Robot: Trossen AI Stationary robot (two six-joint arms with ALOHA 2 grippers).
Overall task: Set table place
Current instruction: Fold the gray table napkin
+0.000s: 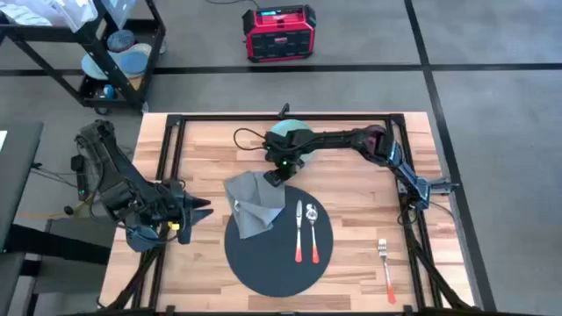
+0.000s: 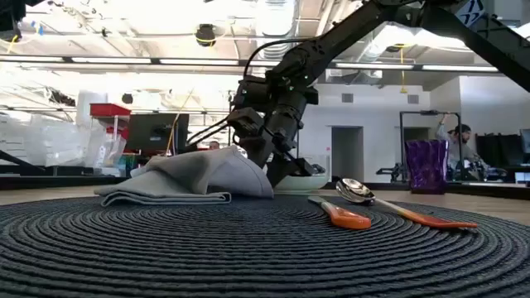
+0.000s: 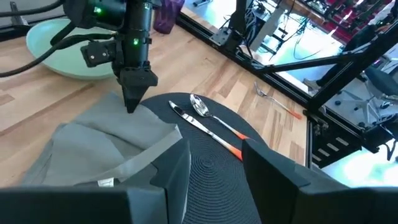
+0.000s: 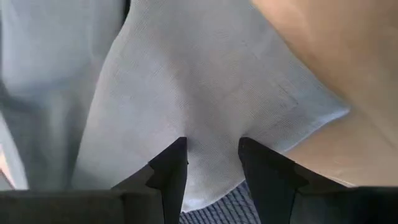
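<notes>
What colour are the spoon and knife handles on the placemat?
Orange on both: spoon and knife, clearest in left wrist view.

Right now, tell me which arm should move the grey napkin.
Right. The right gripper hangs directly at the napkin, fingers open against the cloth. The left gripper sits at the table's left edge, off the placemat.

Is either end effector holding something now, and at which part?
Nothing is clearly held. The right end effector is open, its fingers down on the crumpled grey cloth napkin near its far corner. The left end effector waits open, empty, at the table's left edge.
</notes>
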